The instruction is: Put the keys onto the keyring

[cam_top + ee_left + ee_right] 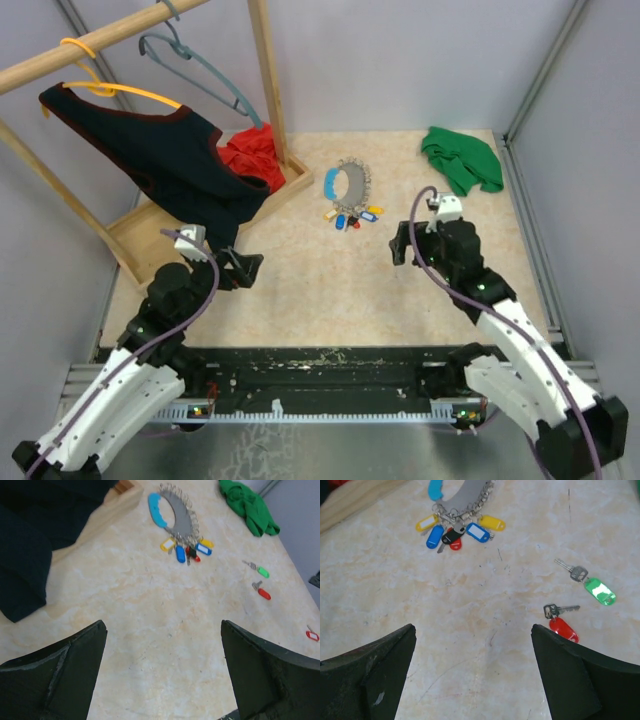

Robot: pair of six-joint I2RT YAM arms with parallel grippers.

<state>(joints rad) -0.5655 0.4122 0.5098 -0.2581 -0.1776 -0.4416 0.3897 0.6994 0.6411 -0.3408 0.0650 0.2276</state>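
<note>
The keyring (348, 183), a silvery beaded loop with a light-blue segment and blue, yellow and red tags, lies at the table's middle back; it also shows in the left wrist view (181, 520) and the right wrist view (470, 492). The green-headed key (599, 591) and the red-headed key (563, 629) lie loose on the table to its right, also seen in the left wrist view as the green key (261, 571) and the red key (263, 593). In the top view my right arm hides them. My right gripper (472, 627) is open and empty, its right finger beside the red key. My left gripper (163, 625) is open and empty over bare table, far from both keys.
A wooden clothes rack (262, 60) with a black garment (160, 150) and hangers stands at the back left, with a red cloth (255, 155) on its base. A green cloth (460, 160) lies at the back right. Another small red tag (312, 635) lies near the right wall.
</note>
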